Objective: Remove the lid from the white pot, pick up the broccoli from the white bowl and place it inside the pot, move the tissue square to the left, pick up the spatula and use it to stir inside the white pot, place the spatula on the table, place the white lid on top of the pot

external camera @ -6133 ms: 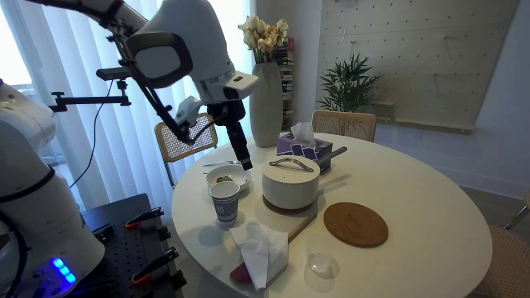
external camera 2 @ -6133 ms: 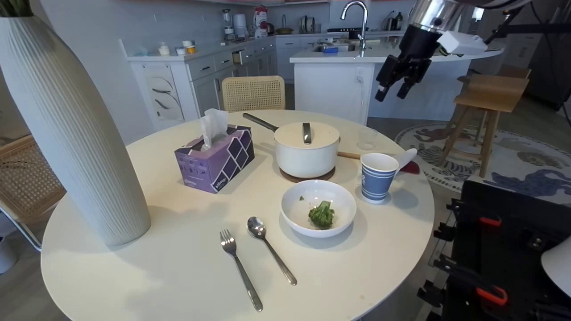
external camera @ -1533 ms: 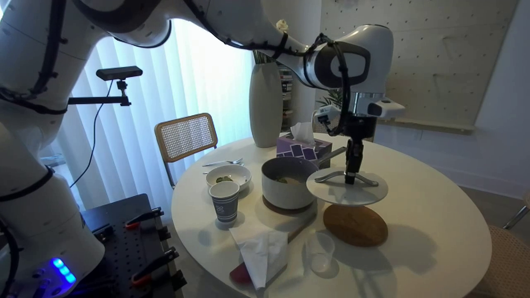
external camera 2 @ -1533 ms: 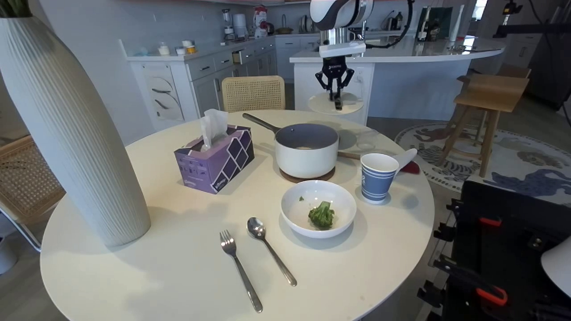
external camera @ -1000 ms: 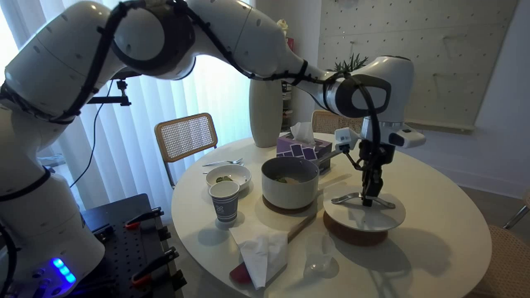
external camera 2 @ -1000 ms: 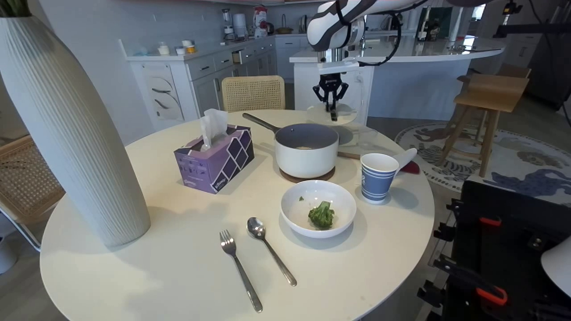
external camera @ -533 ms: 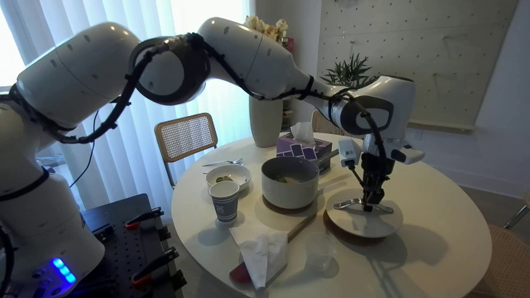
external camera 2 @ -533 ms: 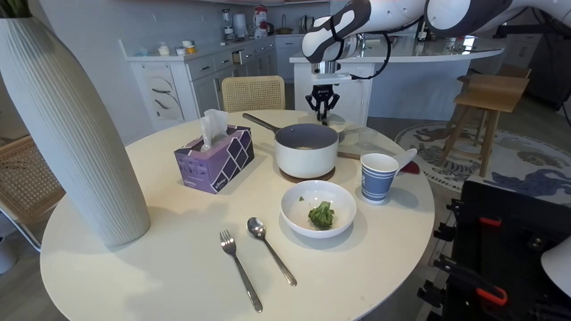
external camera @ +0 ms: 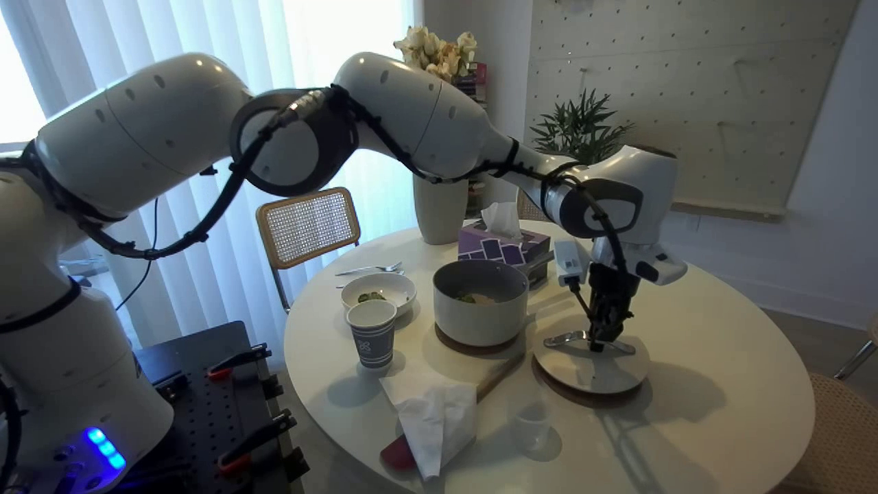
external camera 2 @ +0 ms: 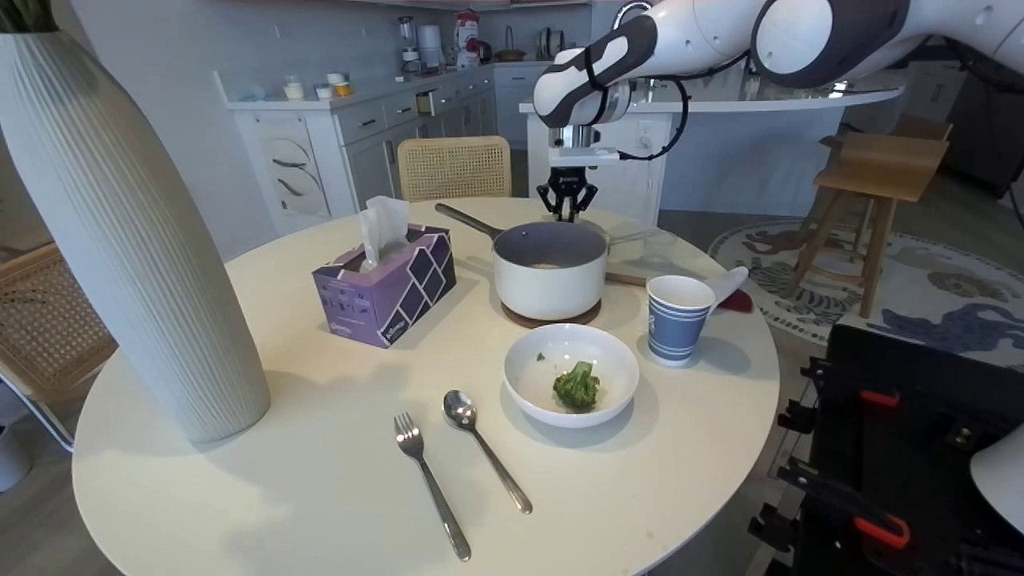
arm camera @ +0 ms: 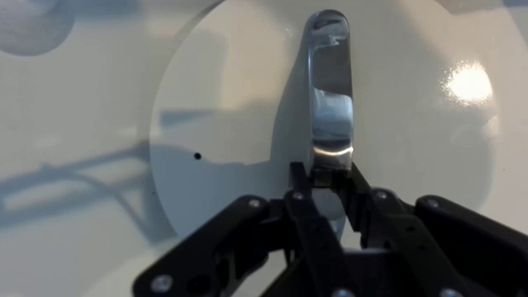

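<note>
Two black fingers (arm camera: 298, 177) of my gripper (arm camera: 324, 175) pinch the metal handle (arm camera: 331, 78) of the white lid (external camera: 576, 374); I have it off the white pot (external camera: 477, 321) and over a wide brown mat (external camera: 566, 392), though whether lid and mat touch I cannot tell; the pot stands just beside, uncovered on a smaller mat (external camera: 480, 350), a green piece (external camera: 468, 298) and something pale (external camera: 485, 299) inside; next to the pot sits the white bowl (external camera 2: 528, 386), holding the broccoli (external camera 2: 576, 387) and a tiny green scrap (external camera 2: 541, 356); near that bowl a blue-and-white paper cup (external camera 2: 677, 322) stands upright, its inside bottom hidden from me. Toward the edge of the white table (external camera 2: 280, 496) a loose tissue (external camera: 439, 418) lies across the spatula (external camera: 499, 377), whose red head (external camera: 399, 454) pokes out; a clear cup (external camera: 531, 429) is near it, too faint for me to judge its contents; close to the pot, a purple box (external camera 2: 348, 304) carries a tuft of tissue (external camera 2: 384, 228).
</note>
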